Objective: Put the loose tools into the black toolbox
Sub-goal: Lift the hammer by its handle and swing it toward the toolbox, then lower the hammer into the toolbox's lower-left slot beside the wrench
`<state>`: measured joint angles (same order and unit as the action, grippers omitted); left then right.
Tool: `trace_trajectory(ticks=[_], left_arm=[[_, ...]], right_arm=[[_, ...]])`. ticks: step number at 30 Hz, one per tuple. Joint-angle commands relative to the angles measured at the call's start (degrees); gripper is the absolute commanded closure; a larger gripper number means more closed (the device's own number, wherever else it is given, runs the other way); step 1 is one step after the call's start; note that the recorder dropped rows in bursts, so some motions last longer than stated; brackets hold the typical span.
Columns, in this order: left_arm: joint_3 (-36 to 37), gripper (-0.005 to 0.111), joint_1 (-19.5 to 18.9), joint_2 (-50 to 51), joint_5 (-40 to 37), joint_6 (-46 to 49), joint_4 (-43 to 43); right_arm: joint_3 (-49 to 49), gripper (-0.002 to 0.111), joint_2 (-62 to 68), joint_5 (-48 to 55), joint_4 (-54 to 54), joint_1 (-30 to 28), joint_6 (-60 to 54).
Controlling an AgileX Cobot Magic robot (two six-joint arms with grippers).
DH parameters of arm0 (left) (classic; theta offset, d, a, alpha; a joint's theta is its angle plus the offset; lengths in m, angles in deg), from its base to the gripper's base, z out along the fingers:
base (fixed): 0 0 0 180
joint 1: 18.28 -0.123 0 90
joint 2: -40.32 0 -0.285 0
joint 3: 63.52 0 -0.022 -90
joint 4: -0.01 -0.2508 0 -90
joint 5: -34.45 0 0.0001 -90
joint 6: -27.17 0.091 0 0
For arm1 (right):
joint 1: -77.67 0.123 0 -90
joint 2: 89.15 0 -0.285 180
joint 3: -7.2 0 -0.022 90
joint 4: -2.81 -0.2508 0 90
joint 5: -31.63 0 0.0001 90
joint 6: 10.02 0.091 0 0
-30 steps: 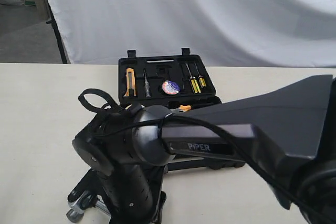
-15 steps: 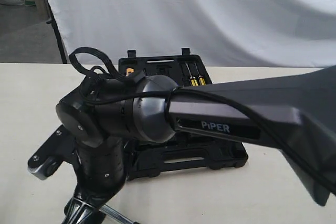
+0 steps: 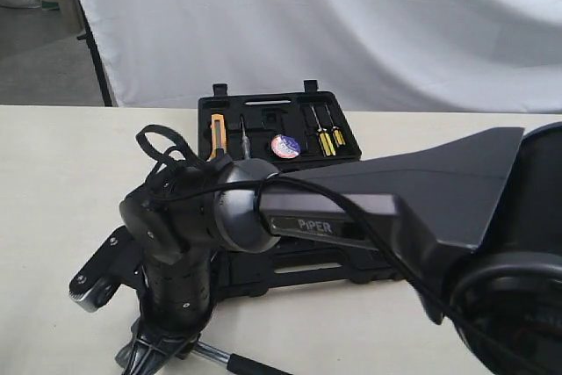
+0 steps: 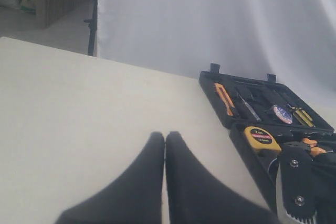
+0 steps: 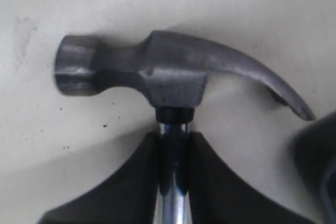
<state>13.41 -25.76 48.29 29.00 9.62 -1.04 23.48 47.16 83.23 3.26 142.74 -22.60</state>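
White cloth (image 3: pixel 351 24) hangs behind a cream table (image 3: pixel 53 182) and fills the back of the scene. Across the exterior view, the black right arm (image 3: pixel 421 199) reaches from the right edge towards the lower left and hides much of what lies under it.

Behind the arm, the toolbox (image 3: pixel 263 120) lies open on the table. Its lid half is on the far side, while the near half is mostly covered by the arm.

The hammer (image 5: pixel 168 77) is outside the toolbox, on its near side, at the bottom left of the exterior view. Its steel head is over bare table with the claw curving to one side. Whether the head touches the table cannot be told.

The right gripper (image 5: pixel 173 140) is clenched on the hammer's bright shaft, just below the head, with one finger pressed against each side. The left gripper (image 4: pixel 165 136) is over bare table, well apart from the toolbox. Its two black fingers are pressed together with nothing between them.

The yellow tape measure (image 4: pixel 261 139) sits in the near half of the toolbox, with the orange-handled pliers (image 4: pixel 313 148) beside it. In the lid, an orange knife (image 3: pixel 218 136) and the yellow-handled screwdrivers (image 3: pixel 323 138) lie in their recesses. The tape roll (image 3: pixel 284 146) sits between them, its blue-white label facing up.
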Motion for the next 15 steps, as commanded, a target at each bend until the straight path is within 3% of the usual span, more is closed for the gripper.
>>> trace_trajectory(ticks=[1,15], left_arm=[[-0.2,0.106,-1.5,-0.2,0.4,-0.3,-0.3],[-0.2,0.106,-1.5,-0.2,0.4,-0.3,-0.3]], right_arm=[[-0.2,0.109,-1.4,-2.9,-0.5,-0.1,-1.9],[-0.2,0.109,-11.7,-1.0,2.0,-2.9,-3.8]])
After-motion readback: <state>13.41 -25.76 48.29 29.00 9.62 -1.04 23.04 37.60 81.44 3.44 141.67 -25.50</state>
